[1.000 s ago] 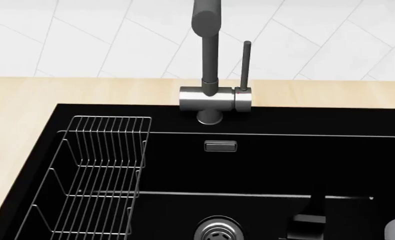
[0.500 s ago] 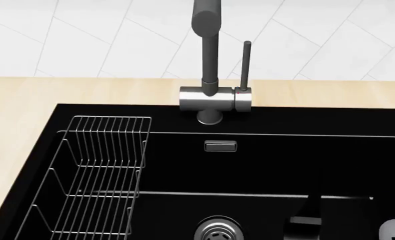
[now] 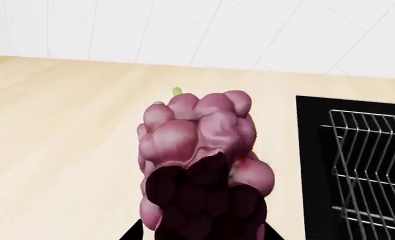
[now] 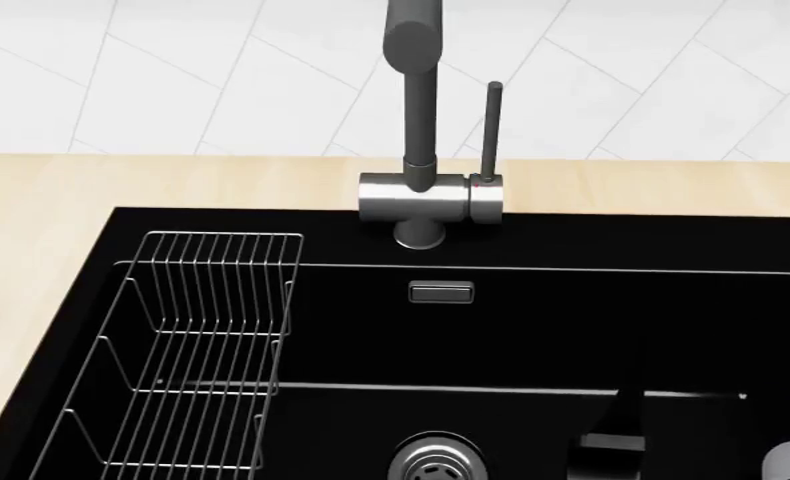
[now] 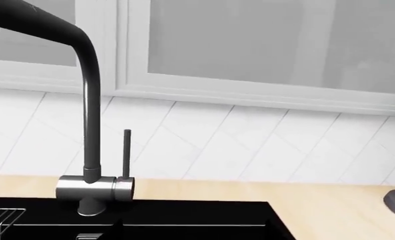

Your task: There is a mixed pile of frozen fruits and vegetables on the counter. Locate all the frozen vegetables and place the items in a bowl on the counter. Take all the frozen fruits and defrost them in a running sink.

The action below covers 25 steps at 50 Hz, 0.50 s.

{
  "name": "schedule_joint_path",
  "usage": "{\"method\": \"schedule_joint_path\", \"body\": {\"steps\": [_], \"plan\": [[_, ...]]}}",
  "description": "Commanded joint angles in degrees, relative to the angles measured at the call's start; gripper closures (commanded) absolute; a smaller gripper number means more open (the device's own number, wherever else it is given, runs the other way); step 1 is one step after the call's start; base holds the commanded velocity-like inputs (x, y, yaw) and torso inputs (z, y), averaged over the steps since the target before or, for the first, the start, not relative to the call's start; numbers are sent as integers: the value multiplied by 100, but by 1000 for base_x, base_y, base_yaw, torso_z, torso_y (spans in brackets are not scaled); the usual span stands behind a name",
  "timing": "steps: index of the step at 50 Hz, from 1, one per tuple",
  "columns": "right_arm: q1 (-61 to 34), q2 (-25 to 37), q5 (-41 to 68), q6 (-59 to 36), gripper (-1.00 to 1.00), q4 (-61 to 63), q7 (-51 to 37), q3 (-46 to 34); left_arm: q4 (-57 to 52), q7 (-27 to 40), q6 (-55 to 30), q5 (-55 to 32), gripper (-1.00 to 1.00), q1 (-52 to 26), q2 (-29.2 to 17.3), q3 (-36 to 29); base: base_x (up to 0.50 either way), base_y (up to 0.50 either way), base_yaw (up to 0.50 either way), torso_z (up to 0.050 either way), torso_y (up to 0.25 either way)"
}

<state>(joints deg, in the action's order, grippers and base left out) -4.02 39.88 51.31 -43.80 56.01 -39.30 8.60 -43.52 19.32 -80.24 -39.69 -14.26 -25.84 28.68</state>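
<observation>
Left gripper (image 3: 197,227): only two dark tips show at the lower edge of the left wrist view; the jaws seem clamped on the purple-red grape bunch with a green stem (image 3: 201,150), which fills the view and covers the pads.
Grape bunch: it hangs over the light beige wood-grain counter (image 3: 64,130), just beside the left edge of the black rectangular sink (image 4: 529,330).
Wire rack (image 4: 195,350): it sits along the left side of the basin, so I judge the bunch should pass over it and go down nearer the steel drain (image 4: 438,462).
Faucet (image 4: 419,120): dark grey and tall, at the back edge; no water shows, so the thin lever (image 4: 493,130) probably needs turning.
Right gripper: I cannot tell its jaws; nothing of it shows clearly.
Advice: keep the hold firm and release low inside the basin.
</observation>
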Motion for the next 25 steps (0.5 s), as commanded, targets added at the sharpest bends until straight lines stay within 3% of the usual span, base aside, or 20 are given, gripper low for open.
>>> {"method": "schedule_joint_path", "body": {"steps": [1, 3, 5, 8, 18, 21, 25], "plan": [[-33, -64, 31, 24, -100, -20, 125, 245, -923, 347, -962, -1697, 100, -629, 248, 598, 0, 0, 0, 0, 0], [-24, -59, 38, 26, -100, -3, 112, 239, -882, 985, -962, -2845, 100, -716, 115, 763, 0, 0, 0, 0, 0], [-47, -60, 29, 35, -100, -28, 119, 211, -710, 2235, -916, -4469, 100, -927, -116, 840, 0, 0, 0, 0, 0], [-59, -47, 60, 45, -100, -35, 109, 225, -567, 3127, -644, -5514, 100, -1149, -313, 389, 0, 0, 0, 0, 0], [-14, -12, 97, 110, -100, -58, 102, 279, -414, 4034, -219, -6273, 100, -1731, -442, -674, 0, 0, 0, 0, 0], [-18, -11, 76, 120, -100, -71, 107, 242, -413, 4127, -188, -6325, 100, -1899, -458, -922, 0, 0, 0, 0, 0], [-2, 5, 93, 125, -100, -53, 90, 241, -448, 3799, -372, -5856, 100, -1897, -129, -1167, 0, 0, 0, 0, 0]]}}
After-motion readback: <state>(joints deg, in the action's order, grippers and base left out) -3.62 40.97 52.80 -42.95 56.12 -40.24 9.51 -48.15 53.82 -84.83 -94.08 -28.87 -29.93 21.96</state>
